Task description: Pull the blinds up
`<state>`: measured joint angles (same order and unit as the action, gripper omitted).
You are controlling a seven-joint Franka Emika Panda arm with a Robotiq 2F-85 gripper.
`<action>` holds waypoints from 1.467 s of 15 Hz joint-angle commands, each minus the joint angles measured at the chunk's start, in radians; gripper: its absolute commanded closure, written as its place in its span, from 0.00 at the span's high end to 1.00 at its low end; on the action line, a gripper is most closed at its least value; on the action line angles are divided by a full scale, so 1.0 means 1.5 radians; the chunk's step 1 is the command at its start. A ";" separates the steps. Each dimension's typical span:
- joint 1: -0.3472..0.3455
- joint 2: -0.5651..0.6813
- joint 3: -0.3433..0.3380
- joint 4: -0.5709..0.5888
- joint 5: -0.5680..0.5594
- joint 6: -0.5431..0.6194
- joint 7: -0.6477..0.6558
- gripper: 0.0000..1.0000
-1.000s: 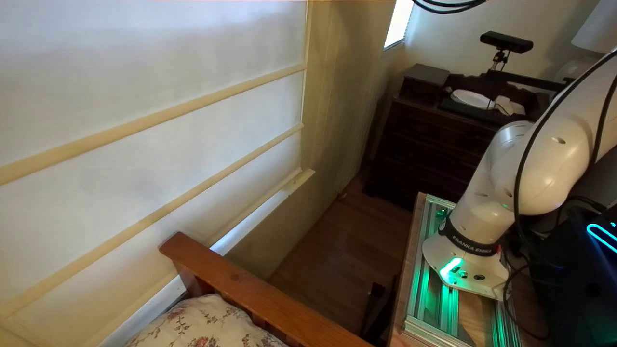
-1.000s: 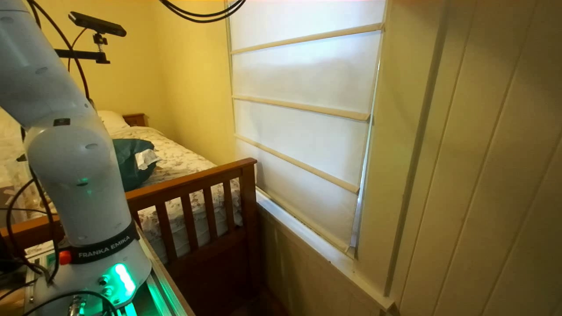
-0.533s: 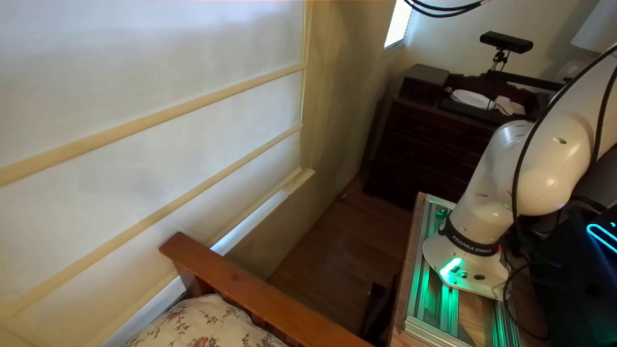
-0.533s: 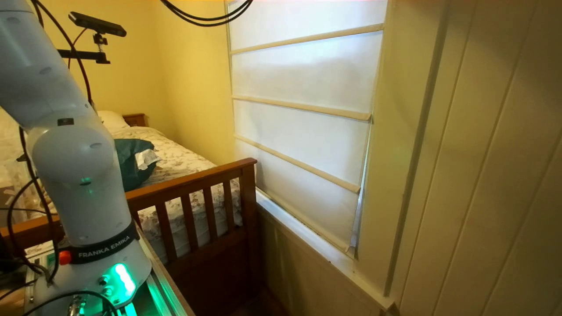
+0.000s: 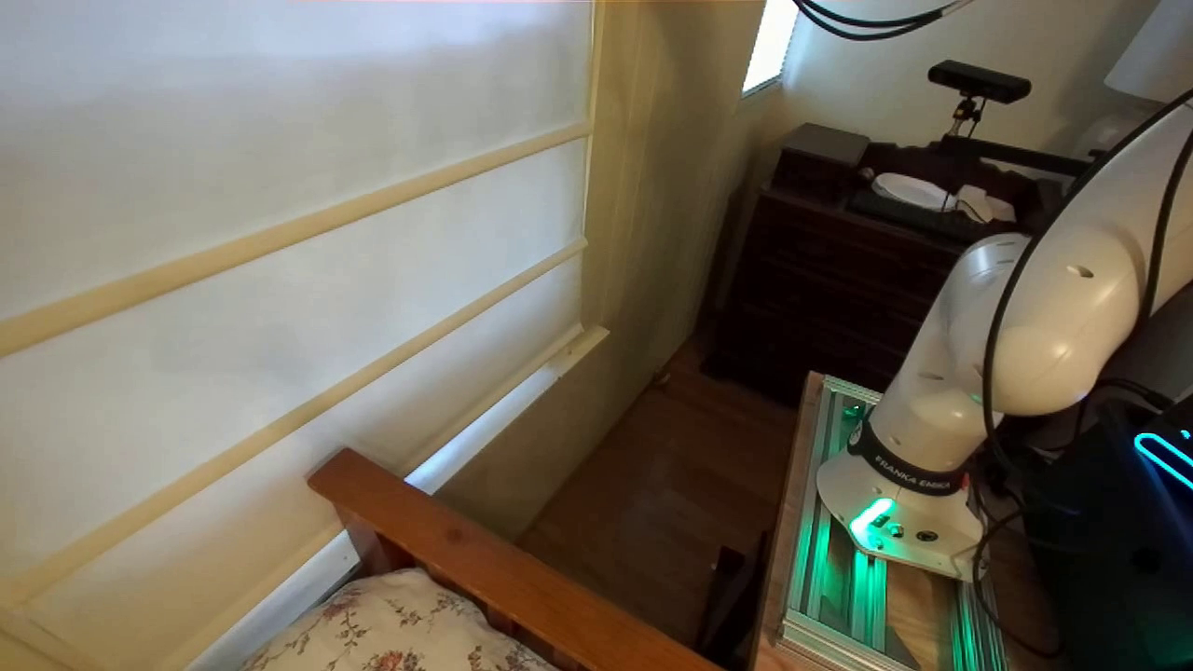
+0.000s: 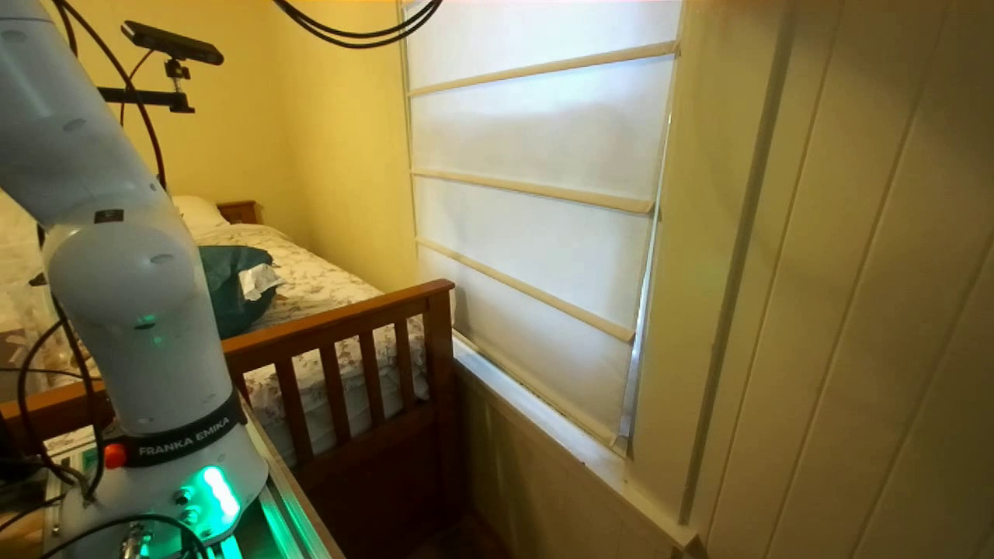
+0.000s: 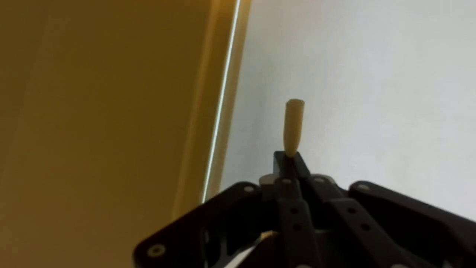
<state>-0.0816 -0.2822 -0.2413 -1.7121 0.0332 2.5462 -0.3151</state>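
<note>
The blinds [image 5: 308, 140] hang down close to the window sill, a large off-white shade crossed by horizontal raised bands. In an exterior view the same blinds [image 6: 536, 144] cover the window beyond the bed end. The wrist view has the smooth pale blinds [image 7: 379, 93] filling its right side. There my gripper [image 7: 292, 159] has its dark fingers together, shut on the tapered end of a small tan pull [image 7: 293, 126]. The rest of the pull sticks out past the fingertips. Any cord on it cannot be made out. Both exterior views leave the gripper out of frame.
A wooden bed end [image 6: 342, 314] stands close to the window sill [image 6: 543, 411]. Tan wall [image 7: 104, 111] borders the blinds in the wrist view, with a bright slit between. Black cables [image 6: 357, 31] loop overhead. A dark dresser [image 5: 820, 280] sits at the back.
The visible arm links have shifted only slightly, swaying one way and back. The overhead cables have swung a little. The blinds look the same in both exterior views.
</note>
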 commanded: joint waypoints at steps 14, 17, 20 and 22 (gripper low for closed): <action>-0.021 -0.120 -0.012 -0.331 -0.025 -0.098 -0.022 0.00; -0.033 -0.124 -0.019 -0.388 -0.035 -0.092 -0.019 0.00; -0.041 -0.119 -0.032 -0.435 -0.032 -0.093 -0.025 0.00; -0.045 -0.115 -0.042 -0.469 -0.028 -0.087 -0.032 0.00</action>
<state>-0.1294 -0.4409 -0.2823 -2.2794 0.0042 2.4231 -0.3362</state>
